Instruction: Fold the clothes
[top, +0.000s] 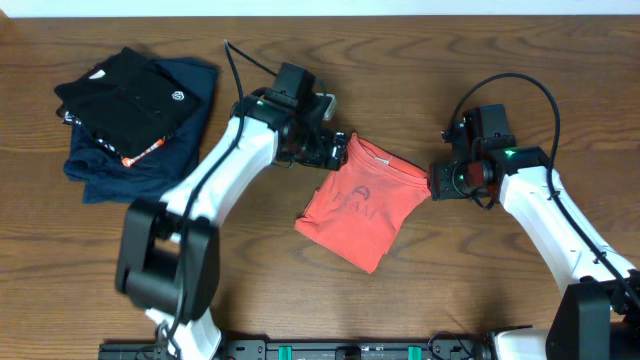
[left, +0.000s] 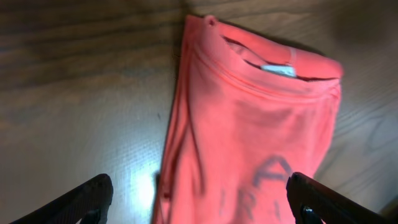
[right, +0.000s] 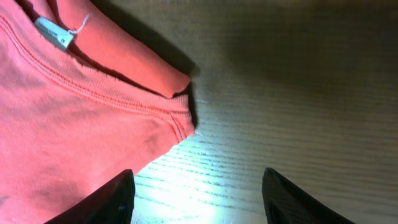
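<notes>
The coral-red T-shirt (top: 362, 205) lies folded into a narrow block on the middle of the wooden table, collar toward the back. Dark lettering shows on it (left: 267, 177). My left gripper (top: 333, 150) is open at the shirt's back left corner, fingers spread over the cloth (left: 199, 199) and holding nothing. My right gripper (top: 437, 180) is open at the shirt's back right corner, its fingers (right: 196, 196) over bare wood just beside the collar edge (right: 93, 106). A white neck label (right: 53, 32) shows inside the collar.
A black folded garment with a small white logo (top: 125, 100) lies on a navy-blue folded garment (top: 175, 135) at the back left of the table. Bare wood (top: 470, 290) surrounds the shirt.
</notes>
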